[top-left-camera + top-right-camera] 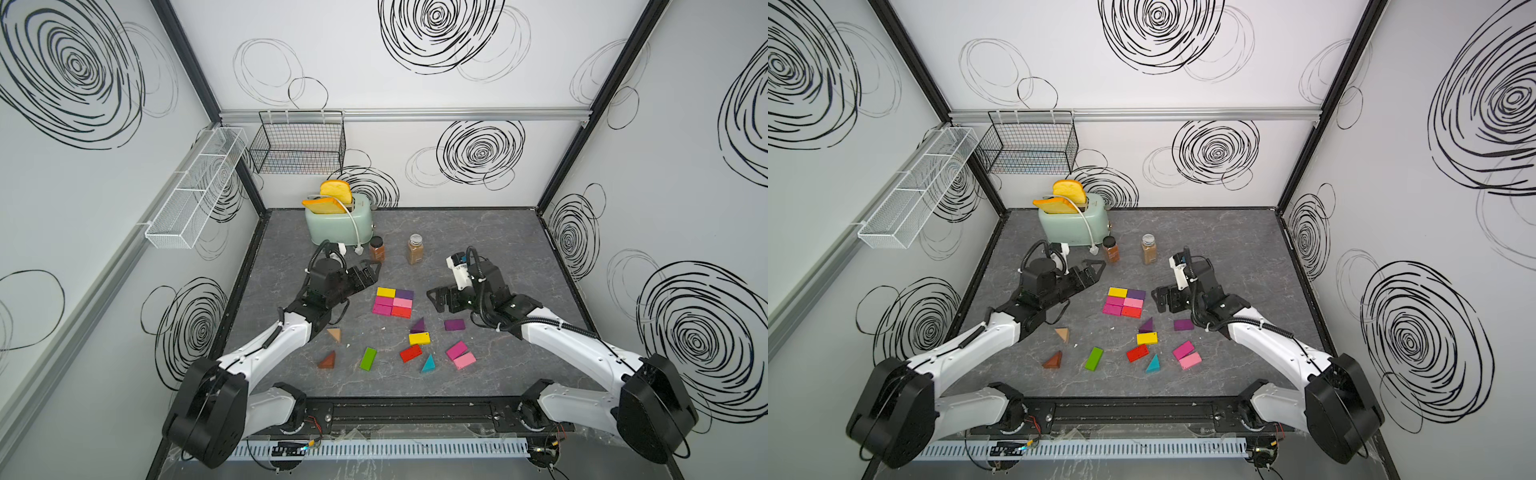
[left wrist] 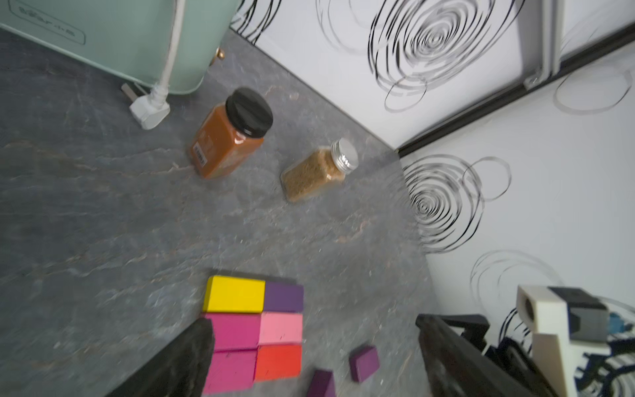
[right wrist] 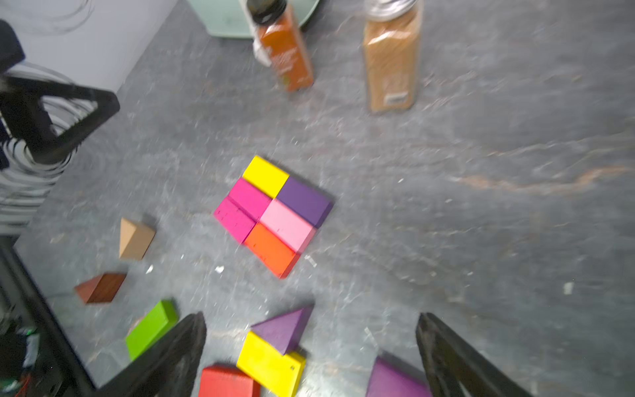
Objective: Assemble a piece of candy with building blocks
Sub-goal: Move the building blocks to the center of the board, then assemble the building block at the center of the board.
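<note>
Six building blocks (image 1: 394,302) (image 1: 1124,302) lie packed flat in a two-by-three slab mid-table: yellow, purple, magenta, pink, magenta, red. Loose blocks lie nearer the front: a purple wedge (image 1: 418,325) touching a yellow brick (image 1: 419,338), a red brick (image 1: 411,353), teal wedge (image 1: 428,364), purple brick (image 1: 454,324), magenta and pink bricks (image 1: 460,355), green brick (image 1: 368,358), tan wedge (image 1: 334,334) and brown wedge (image 1: 328,360). My left gripper (image 1: 371,271) (image 2: 314,321) hovers open left of the slab. My right gripper (image 1: 434,298) (image 3: 311,316) hovers open to its right. Neither holds anything.
A mint toaster (image 1: 338,224) with toast stands at the back left, its plug (image 1: 358,249) on the table. Two spice jars (image 1: 377,248) (image 1: 414,249) stand behind the slab. A black wire basket (image 1: 299,143) and a white one (image 1: 195,191) hang on the walls.
</note>
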Available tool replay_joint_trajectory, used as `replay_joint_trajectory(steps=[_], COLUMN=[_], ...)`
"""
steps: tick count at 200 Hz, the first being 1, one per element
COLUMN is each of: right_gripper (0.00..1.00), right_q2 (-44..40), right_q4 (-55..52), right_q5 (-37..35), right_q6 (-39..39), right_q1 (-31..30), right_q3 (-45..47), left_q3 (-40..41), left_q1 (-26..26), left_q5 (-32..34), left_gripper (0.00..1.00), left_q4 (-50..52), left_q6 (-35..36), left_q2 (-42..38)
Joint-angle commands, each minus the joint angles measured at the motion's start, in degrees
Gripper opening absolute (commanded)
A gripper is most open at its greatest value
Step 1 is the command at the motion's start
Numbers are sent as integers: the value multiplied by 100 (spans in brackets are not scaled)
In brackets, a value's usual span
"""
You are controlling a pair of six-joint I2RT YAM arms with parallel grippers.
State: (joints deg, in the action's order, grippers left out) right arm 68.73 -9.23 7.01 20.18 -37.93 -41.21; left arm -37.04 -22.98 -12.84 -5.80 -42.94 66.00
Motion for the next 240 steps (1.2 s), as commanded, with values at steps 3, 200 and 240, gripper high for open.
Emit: replay_joint_trajectory(steps=[3,200,240], right_gripper=[99,99,99], right_q2=[-46,66,6], right_q4=[-308,344,335], right_q5=[-43,1133,1312], right_q6=[323,-515,-698], right_q1=[-135,136,448], right_q3=[305,430,421], left_q3=[233,220,426], left_q1=[-421,-434,-372], left_q5=[-46,2482,2302], left_gripper=[99,98,100], left_q4=[2452,3578,3241], left_q6=[1011,103,19], left_q2=[-495,249,402])
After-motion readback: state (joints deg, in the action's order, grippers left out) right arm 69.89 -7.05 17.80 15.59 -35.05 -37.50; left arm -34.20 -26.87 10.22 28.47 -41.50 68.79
